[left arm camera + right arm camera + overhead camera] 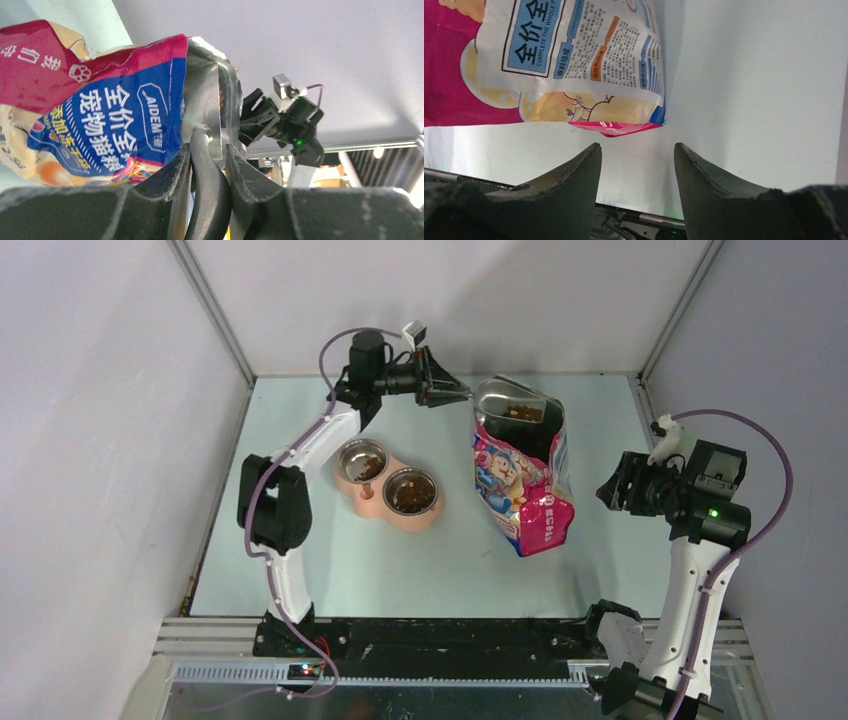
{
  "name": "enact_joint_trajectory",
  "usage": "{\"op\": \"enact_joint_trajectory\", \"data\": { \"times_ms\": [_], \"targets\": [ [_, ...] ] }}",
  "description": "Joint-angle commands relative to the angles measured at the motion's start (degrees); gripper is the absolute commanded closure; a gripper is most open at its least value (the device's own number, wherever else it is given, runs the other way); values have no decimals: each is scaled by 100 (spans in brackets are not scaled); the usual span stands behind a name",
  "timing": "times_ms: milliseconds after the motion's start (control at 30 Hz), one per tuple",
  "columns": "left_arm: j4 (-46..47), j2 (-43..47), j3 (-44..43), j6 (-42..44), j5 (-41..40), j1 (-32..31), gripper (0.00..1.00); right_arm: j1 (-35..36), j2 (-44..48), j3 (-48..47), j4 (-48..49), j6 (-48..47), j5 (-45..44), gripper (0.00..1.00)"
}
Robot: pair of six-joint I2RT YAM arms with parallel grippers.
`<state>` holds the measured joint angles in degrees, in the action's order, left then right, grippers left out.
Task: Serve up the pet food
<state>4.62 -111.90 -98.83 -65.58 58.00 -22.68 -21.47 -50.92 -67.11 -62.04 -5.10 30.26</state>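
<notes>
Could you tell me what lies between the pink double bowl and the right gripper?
The cat-food bag lies between the bowl and right gripper; the top view shows it.

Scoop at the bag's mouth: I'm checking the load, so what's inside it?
A small heap of dark kibble lies in the scoop. The scoop covers the mouth of the bag, so its contents are hidden.

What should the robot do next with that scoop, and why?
Probably lift the scoop out of the cat-food bag, kept level, and carry it toward the pink double bowl. The left hand grips its handle, kibble lies in it, and it sits at the bag's open mouth.
</notes>
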Motion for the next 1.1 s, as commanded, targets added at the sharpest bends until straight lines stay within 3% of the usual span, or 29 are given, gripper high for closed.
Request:
{"op": "enact_joint_trajectory", "data": {
  "times_ms": [0,100,233,400,500,633,800,833,900,1067],
  "targets": [
    [1584,743,684,-1147,241,310,100,-111,-40,-219,67,-134,-168,42],
    [2400,995,1504,-1693,262,424,100,-147,-53,-216,47,-147,-193,42],
    [2936,907,1857,-2297,348,396,100,-187,-139,-242,105,-62,-150,42],
    [3681,933,1968,-2698,347,195,100,-216,-166,-263,99,-59,-141,42],
    [3406,881,1659,-2358,439,149,100,-233,-150,-259,120,-28,-107,42],
    [1961,824,774,-1167,683,193,100,-249,-103,-262,106,-32,-61,42],
    [-2793,706,-1075,2570,-9,201,100,-267,-69,-259,111,-48,-7,42],
    [-3633,571,-1331,2907,-114,197,100,-268,-66,-259,108,-51,18,42],
    [-4211,492,-1738,3680,-412,183,100,-269,-58,-259,107,-56,59,42],
    [-5025,417,-2195,4617,-1192,46,100,-270,-52,-244,102,-50,169,42]
  ]
}}
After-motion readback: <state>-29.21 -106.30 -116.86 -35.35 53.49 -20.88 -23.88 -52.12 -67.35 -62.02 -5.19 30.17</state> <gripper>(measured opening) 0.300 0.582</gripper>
